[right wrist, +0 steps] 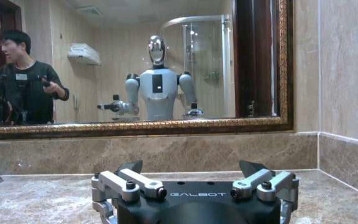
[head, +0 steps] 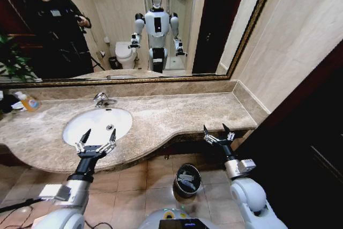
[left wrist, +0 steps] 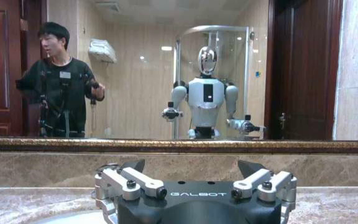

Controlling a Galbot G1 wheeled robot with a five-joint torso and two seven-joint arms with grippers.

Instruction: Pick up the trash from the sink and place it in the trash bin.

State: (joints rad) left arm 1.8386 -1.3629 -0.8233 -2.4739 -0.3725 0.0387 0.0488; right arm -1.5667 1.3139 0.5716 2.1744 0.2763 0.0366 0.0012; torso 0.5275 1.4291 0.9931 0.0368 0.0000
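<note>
A: What stands at the far left of the marble worktop [head: 177, 116]?
B: A small bottle with a white pump top, close to a green plant [head: 13, 60].
A: And above the worktop?
B: A wide mirror [head: 123, 25] in a gold frame. It reflects a toilet [head: 126, 53]. A dark wooden door [head: 316, 127] is on the right.

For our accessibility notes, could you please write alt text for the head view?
The robot faces a beige marble counter with both grippers open: the left gripper over the front rim of the white sink, the right gripper beside the counter's right end. A small black trash bin holding litter sits on the floor below; a mirror reflects the robot.
</note>
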